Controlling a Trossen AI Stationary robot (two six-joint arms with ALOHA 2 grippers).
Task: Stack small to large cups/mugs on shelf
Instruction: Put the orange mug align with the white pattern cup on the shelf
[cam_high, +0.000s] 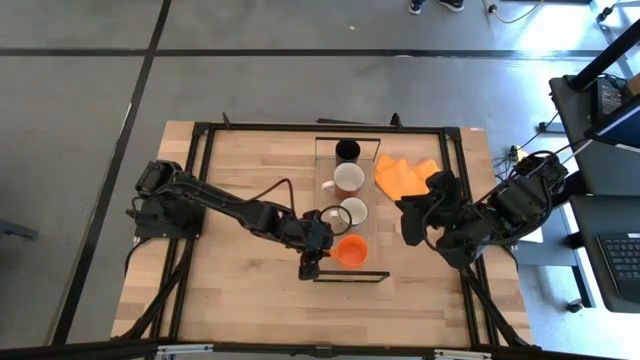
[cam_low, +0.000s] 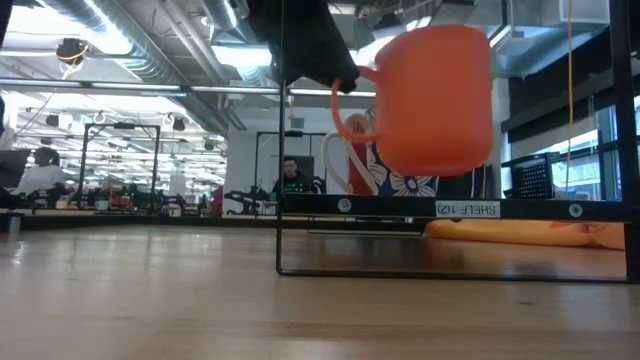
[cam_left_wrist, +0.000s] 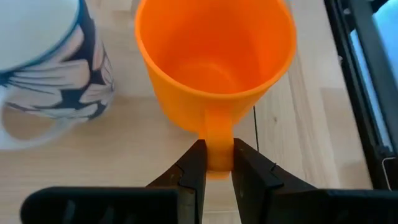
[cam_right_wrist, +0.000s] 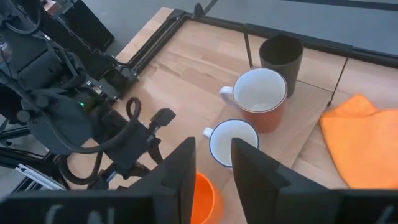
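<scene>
The shelf (cam_high: 372, 273) stands on the table. On it, in a row from the far end, stand a black tumbler (cam_high: 347, 150), a white mug with a red-brown outside (cam_high: 348, 178) and a white mug with a dark flower print (cam_high: 353, 212). My left gripper (cam_high: 320, 256) is shut on the orange cup (cam_high: 351, 250) over the shelf's near end. The low view shows the orange cup (cam_low: 435, 100) above the shelf board (cam_low: 450, 208). My right gripper (cam_high: 410, 225) hovers open to the right of the shelf, near the orange cloth (cam_high: 400, 175). My left gripper pinches the orange cup's small handle (cam_left_wrist: 217, 140) between its two fingers (cam_left_wrist: 193, 171). They come slanting down from the table's left side. The cup stands mouth up, slightly tilted, lifted clear above the shelf board, next to the flower-print mug (cam_left_wrist: 50, 62).
The orange cloth (cam_right_wrist: 364, 137) lies crumpled on the table right of the shelf's far half. Black frame rails (cam_high: 200, 170) run along the table's edges. Bare wood lies left of the shelf and near its front end. People and benches show in the room beyond (cam_low: 290, 180).
</scene>
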